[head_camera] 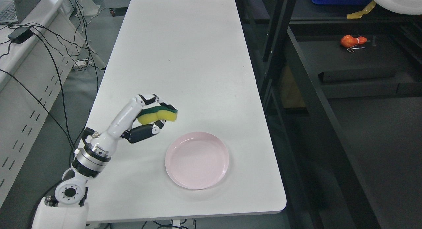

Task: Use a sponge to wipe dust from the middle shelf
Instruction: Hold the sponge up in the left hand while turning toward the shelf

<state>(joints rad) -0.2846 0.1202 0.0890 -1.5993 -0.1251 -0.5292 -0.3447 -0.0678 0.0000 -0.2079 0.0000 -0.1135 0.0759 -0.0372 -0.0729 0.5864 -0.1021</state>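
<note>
Entering lower left: left hand (pixel 145 118), fingers (pixel 145 132) clamping sponge (pixel 158 115) above counter (pixel 184 57), plate (pixel 197 160) just right. Carrying step; next, reaching shelf (pixel 356 61) far right.

A long white table (pixel 184 57) fills the centre. Grey floor (pixel 49 150) and cabling (pixel 59 57) lie at nine o'clock; dark metal shelving (pixel 296 74) stands at three o'clock.

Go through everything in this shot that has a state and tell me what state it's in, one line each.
left hand: shut on the sponge, raised over the table
sponge: held, squeezed between the fingers, not touching the table
pink plate: upright on the white table, empty
orange toy: lying on the dark shelf, untouched
right hand: not in view
</note>
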